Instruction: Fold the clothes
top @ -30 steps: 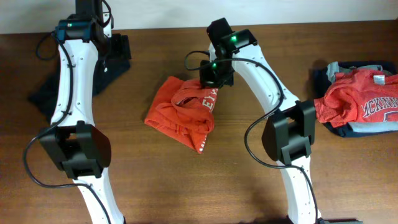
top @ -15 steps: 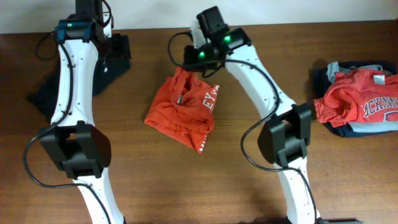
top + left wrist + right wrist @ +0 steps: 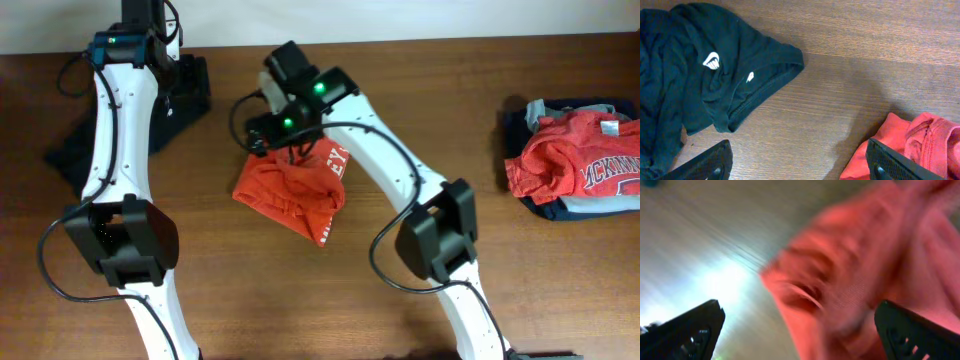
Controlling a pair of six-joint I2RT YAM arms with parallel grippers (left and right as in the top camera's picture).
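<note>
An orange-red T-shirt (image 3: 290, 190) with white print lies crumpled at the table's middle. My right gripper (image 3: 262, 138) hovers over its upper left corner. In the blurred right wrist view its jaws (image 3: 800, 340) stand wide open, with the T-shirt (image 3: 865, 270) below them and not gripped. A black garment (image 3: 700, 65) with small white marks lies bunched at the far left. My left gripper (image 3: 800, 165) is open over bare wood between that garment and the T-shirt's edge (image 3: 920, 145). In the overhead view the left gripper (image 3: 188, 88) is at the back left by the black garment (image 3: 65, 155).
A pile of garments (image 3: 575, 160), a red shirt with white lettering on blue and grey ones, lies at the right edge. Both white arms reach in from the front. The table's back edge runs along a pale wall.
The right gripper swung left from the T-shirt's top, opened and let the lifted fabric go; the T-shirt's upper part has dropped back. The left arm has not moved.
</note>
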